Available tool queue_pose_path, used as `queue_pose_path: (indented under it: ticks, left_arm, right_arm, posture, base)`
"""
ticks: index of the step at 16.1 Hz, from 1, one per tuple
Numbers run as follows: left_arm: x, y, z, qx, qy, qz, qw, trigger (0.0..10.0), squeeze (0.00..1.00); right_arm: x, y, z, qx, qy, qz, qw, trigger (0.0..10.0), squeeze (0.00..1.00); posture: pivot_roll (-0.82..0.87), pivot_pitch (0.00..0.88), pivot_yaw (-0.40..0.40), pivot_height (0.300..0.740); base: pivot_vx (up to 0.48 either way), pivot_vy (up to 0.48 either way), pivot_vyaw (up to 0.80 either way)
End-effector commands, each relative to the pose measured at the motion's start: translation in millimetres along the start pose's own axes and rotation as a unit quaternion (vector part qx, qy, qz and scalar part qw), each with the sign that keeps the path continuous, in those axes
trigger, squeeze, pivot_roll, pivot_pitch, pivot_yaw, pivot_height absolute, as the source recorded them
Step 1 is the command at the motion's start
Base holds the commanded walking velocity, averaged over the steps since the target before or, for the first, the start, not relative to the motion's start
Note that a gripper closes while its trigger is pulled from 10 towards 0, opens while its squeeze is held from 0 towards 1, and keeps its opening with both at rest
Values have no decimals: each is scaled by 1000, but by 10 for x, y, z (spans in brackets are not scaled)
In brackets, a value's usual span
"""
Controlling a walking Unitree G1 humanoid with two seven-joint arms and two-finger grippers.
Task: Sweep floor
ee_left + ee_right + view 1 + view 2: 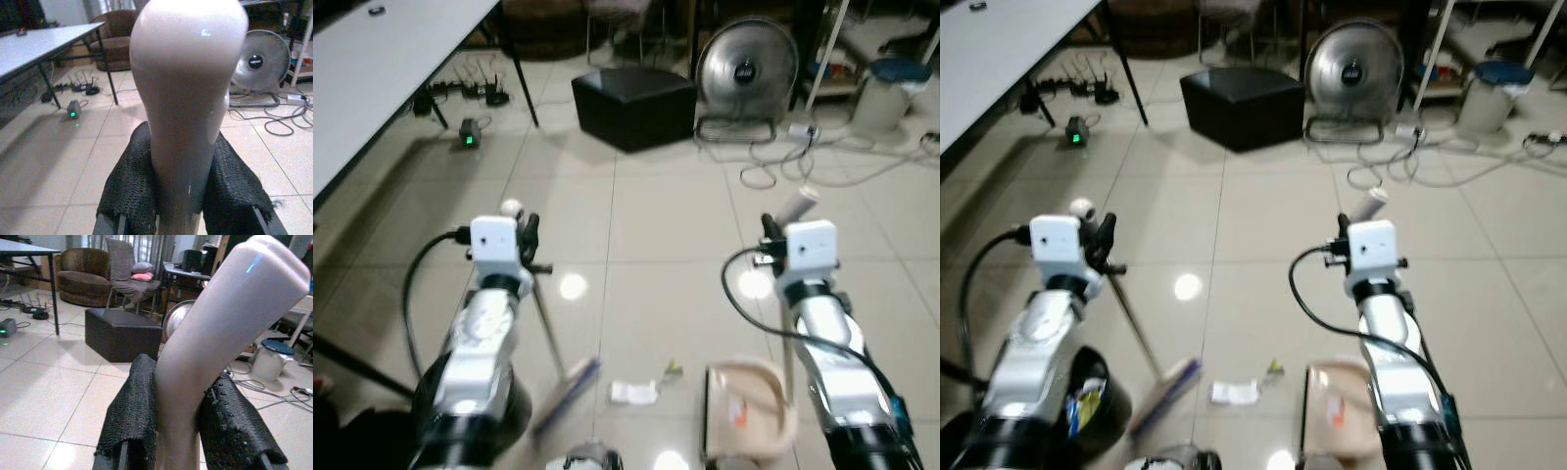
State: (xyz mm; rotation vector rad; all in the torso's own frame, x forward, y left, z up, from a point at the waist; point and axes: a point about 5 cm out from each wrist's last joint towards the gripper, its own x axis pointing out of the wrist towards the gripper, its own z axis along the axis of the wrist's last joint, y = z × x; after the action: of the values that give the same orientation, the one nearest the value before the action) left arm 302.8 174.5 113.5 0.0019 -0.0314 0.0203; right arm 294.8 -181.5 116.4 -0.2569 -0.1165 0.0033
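Paper scrap (pixel 633 393) lies between our broom (pixel 565 384) and dustpan (pixel 749 408); left fingers (pixel 132 181) clamp broom's handle, right fingers (pixel 134 406) dustpan's.

Overhead lamps are lighting the room evenly and bouncing off the glossy floor tiles (pixel 636 225) as round white glare spots. Both head views are looking soft and slightly smeared, with far corners dimmer. In each wrist view the near pale handle (pixel 188 93) is sitting out of focus, catching small highlights.
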Motion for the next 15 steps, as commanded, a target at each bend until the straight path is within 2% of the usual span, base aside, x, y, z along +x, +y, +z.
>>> queue_pose_path:
  ticks: [1, 3, 7, 10, 15]
  left_arm:
    - [45, 32, 69, -12, -29, 23, 999, 10000, 0]
    - [108, -63, 34, -10, -48, 24, 999, 10000, 0]
    - [225, -115, 17, 1, -79, 53, 995, 10000, 0]
    - [267, -112, -29, 8, -83, 76, 994, 10000, 0]
    - [254, -269, -155, -7, -69, 79, 994, 10000, 0]
  right_arm:
    - [50, 47, 45, -13, -26, 8, 1000, 10000, 0]
    - [101, 116, 10, -27, -42, 19, 999, 10000, 0]
    - [187, 247, 57, -40, -96, 31, 994, 10000, 0]
    - [221, 342, 96, -21, -122, 22, 992, 10000, 0]
    - [126, 663, -13, -13, -113, 57, 992, 10000, 0]
  posture:
    - [92, 187, 121, 740]
    - [108, 231, 126, 740]
    - [125, 291, 129, 740]
    - [132, 320, 133, 740]
    - [137, 335, 148, 740]
  base:
    - [0, 0, 0]
    - [0, 0, 0]
    - [0, 0, 0]
    - [0, 0, 0]
    - [0, 0, 0]
